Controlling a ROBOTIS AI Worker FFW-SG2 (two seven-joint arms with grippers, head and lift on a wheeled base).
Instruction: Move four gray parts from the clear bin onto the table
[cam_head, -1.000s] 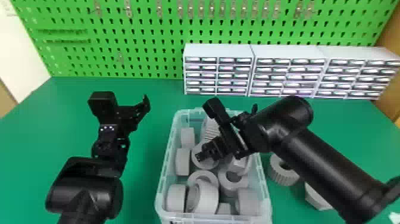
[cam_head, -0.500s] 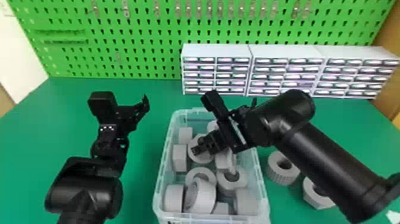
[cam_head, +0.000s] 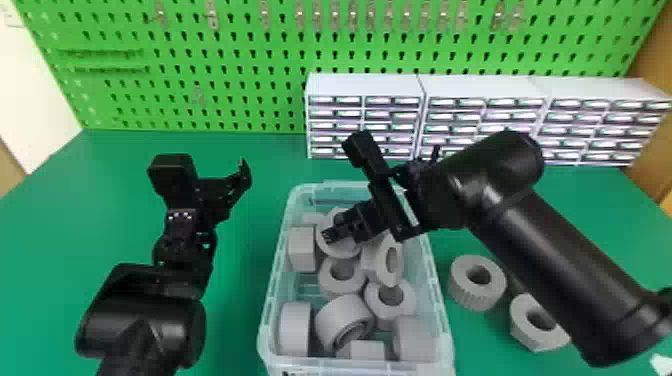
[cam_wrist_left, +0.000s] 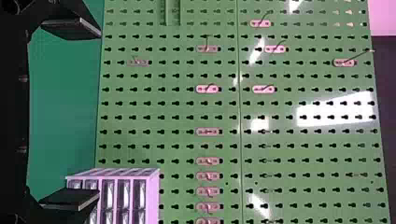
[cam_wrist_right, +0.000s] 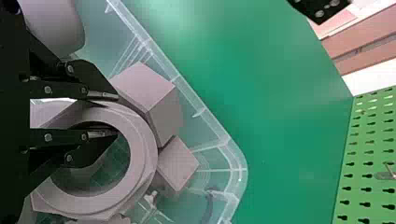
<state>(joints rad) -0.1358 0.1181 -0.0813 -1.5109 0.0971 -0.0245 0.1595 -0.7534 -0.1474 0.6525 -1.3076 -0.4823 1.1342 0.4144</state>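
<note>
**Clear bin of gray parts, right pincer at a ring; two gray parts on the bench**

Item: clear bin (cam_head: 446, 320), standing on the green bench (cam_head: 240, 240), holding a mixed lot of gray rings, round pieces and blocks, some hole upward, others tipped or on edge.

Item: right pincer (cam_head: 331, 235), in the bin's farther half, black, fingers nearly shut. In the right wrist view they stand astride the wall of a large gray ring (cam_wrist_right: 144, 154), one at its outer side, the other over its hole; whether either touches it cannot be told.

Item: gray block (cam_wrist_right: 163, 105), close beside that ring, near the bin's left wall; a smaller block (cam_wrist_right: 178, 163) lies next to it.

Item: ridged gray ring (cam_head: 475, 295), on the bench just right of the bin, hole upward.

Item: gray hex nut (cam_head: 530, 335), on the bench near the ridged ring, hole upward, partly hidden by the right arm (cam_head: 555, 260).

Item: left pincer (cam_head: 244, 175), above the bench to the bin's left, fingers wide apart with nothing between them.

Backdrop: white drawer units (cam_head: 370, 85) along the bench's far side; green pegboard (cam_head: 150, 110) behind.
</note>
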